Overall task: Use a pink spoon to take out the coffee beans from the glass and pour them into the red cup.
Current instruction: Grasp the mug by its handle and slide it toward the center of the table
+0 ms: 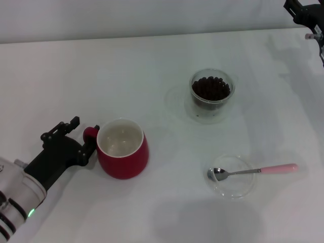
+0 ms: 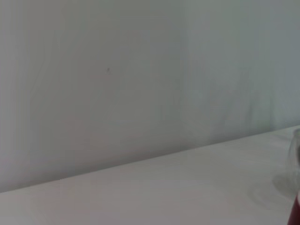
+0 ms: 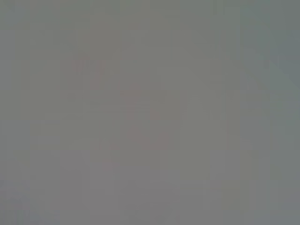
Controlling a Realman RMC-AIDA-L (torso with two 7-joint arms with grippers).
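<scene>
The red cup (image 1: 123, 150) stands at the front left, its white inside bare, its small handle (image 1: 90, 132) turned to the left. My left gripper (image 1: 83, 134) is open, with one finger on each side of that handle. The glass (image 1: 212, 94) with the coffee beans (image 1: 210, 88) stands at mid-right. The pink spoon (image 1: 255, 171) lies across a flat clear dish (image 1: 233, 177) at the front right, bowl in the dish, handle pointing right. My right gripper (image 1: 308, 17) is high at the far right corner, far from everything. In the left wrist view slivers of the glass (image 2: 296, 159) and cup (image 2: 297, 213) show.
The white table (image 1: 152, 71) ends at a pale wall at the back. The right wrist view shows only flat grey.
</scene>
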